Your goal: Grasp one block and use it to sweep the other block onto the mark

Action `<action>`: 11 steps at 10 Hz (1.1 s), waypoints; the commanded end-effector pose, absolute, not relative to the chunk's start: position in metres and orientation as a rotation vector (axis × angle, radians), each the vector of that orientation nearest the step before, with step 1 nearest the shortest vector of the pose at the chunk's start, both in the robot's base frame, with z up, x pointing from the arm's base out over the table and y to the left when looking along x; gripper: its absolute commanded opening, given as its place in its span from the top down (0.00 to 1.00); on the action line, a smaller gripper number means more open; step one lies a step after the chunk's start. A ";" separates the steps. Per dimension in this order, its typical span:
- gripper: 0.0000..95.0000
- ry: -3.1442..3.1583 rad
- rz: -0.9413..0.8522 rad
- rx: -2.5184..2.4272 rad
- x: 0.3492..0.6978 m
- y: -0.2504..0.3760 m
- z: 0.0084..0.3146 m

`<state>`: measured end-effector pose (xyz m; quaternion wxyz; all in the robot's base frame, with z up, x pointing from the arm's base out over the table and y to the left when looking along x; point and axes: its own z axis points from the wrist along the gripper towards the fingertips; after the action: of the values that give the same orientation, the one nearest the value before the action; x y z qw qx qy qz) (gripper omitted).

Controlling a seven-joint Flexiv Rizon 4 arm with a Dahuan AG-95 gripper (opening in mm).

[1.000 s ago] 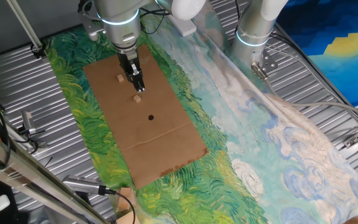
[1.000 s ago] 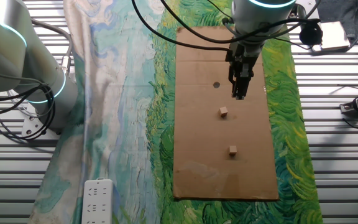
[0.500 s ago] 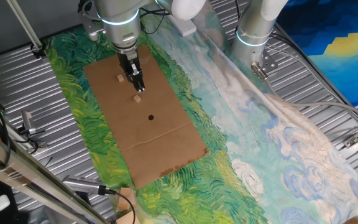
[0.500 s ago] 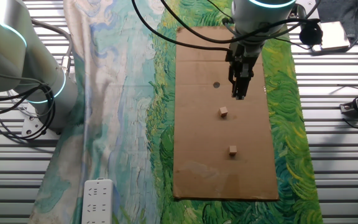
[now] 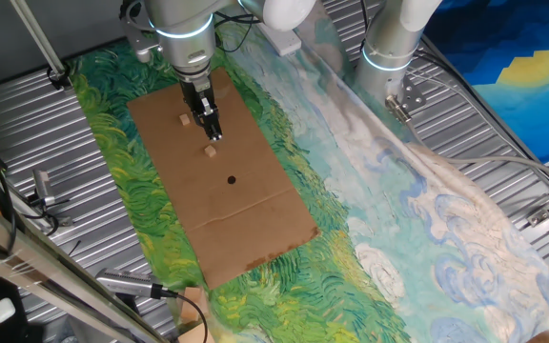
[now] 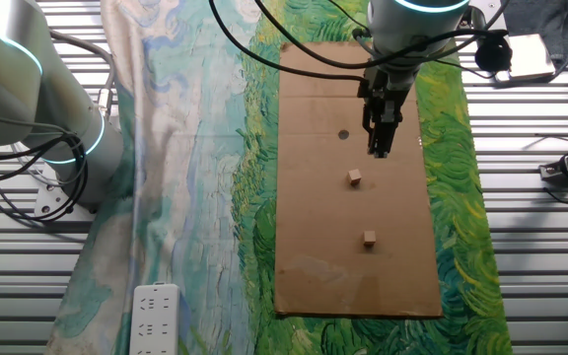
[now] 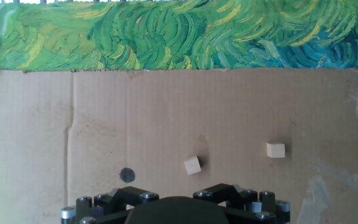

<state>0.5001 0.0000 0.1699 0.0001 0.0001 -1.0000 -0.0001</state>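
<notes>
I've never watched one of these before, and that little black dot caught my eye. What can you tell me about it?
The black dot is a small, round, flat dark mark on the brown cardboard sheet, about as wide as one wooden cube. Nothing touches or covers it. The nearer cube sits apart from it, the other cube farther off. The gripper hangs close by, not over it.

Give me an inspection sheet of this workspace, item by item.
Surface: cardboard sheet on a green painted cloth, over a ribbed metal table.
Job's things: two tan cubes, the nearer cube and the farther cube, both loose on the cardboard; black mark bare.
Clutter: power strip at the cloth's edge.
Tool: above the cardboard, between mark and nearer cube, holding nothing; fingers spread wide open.
Cables: black cables loop over the cardboard's far end.
Surroundings: second arm at the side.
</notes>
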 end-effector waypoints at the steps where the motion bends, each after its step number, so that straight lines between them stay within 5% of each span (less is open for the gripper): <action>1: 1.00 -3.146 -0.018 0.058 0.500 0.000 0.170; 11: 1.00 -3.145 -0.011 0.059 0.500 0.000 0.170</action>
<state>0.5001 0.0002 0.1700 -0.0023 0.0185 -0.9998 -0.0032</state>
